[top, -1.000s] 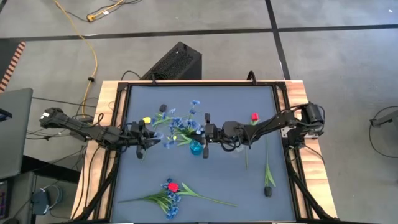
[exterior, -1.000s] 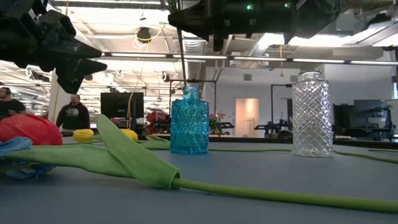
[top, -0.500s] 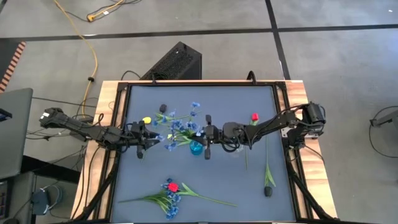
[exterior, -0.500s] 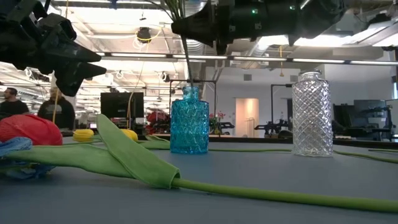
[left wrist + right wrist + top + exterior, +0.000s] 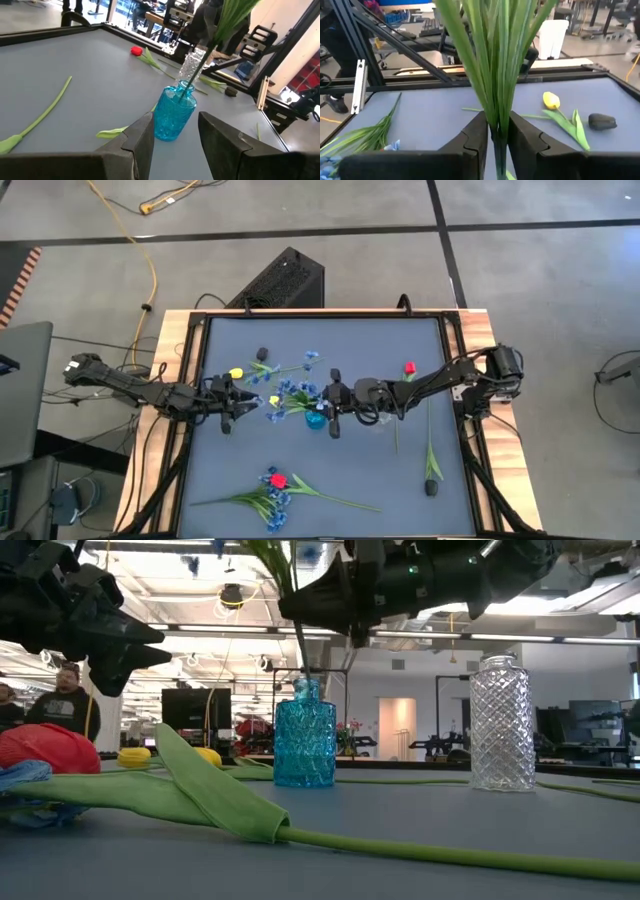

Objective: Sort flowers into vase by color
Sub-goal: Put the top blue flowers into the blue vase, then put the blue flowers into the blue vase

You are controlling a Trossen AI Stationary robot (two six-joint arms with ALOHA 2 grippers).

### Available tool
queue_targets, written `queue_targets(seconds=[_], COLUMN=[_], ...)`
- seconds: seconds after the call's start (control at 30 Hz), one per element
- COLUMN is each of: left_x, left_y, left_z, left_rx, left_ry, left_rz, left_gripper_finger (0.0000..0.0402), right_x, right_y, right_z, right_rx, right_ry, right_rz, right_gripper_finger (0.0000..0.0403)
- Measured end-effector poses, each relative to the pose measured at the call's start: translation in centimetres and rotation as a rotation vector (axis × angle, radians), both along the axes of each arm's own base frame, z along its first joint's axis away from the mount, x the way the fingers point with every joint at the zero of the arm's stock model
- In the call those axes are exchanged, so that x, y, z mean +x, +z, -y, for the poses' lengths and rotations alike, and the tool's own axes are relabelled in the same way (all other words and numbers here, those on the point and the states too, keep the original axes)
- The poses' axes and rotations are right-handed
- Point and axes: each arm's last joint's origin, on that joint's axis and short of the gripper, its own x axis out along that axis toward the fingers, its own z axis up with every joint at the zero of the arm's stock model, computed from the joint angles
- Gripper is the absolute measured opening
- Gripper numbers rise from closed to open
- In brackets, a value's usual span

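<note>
Blue-blossom spray (image 5: 292, 392) stands nearly upright, stem foot in the blue glass vase (image 5: 304, 746) at mid-table, long axis vertical between the right gripper (image 5: 494, 135) fingers, which look barely parted around the stems. Left gripper (image 5: 172, 132) waits open, just beside the vase. The low and left wrist views show the clear vase (image 5: 501, 723) beyond.

Faceted turquoise vase (image 5: 305, 746), clear diamond-cut vase (image 5: 500, 724)
</note>
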Motion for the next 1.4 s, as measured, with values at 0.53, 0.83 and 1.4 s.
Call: queue_targets(seconds=[0.53,0.83,1.4], left_x=[0.0,0.0,0.3], left_y=[-0.3,-0.4,1.6], left_z=[0.0,0.0,4.1], left_rx=[-0.004,-0.008,0.022], left_ry=[0.001,-0.015,-0.476], left_rz=[-0.026,-0.035,-0.068], left_gripper_finger=[0.0142,0.0142,0.0142], right_x=[-0.8,-3.0,-5.6], right_y=[3.2,6.7,7.2], right_z=[0.7,0.3,-8.4], right_rx=[0.034,0.090,0.191], right_ry=[-0.022,-0.044,0.124], right_rz=[-0.397,-0.548,-0.563], right_gripper_finger=[0.0227,0.0226,0.0225])
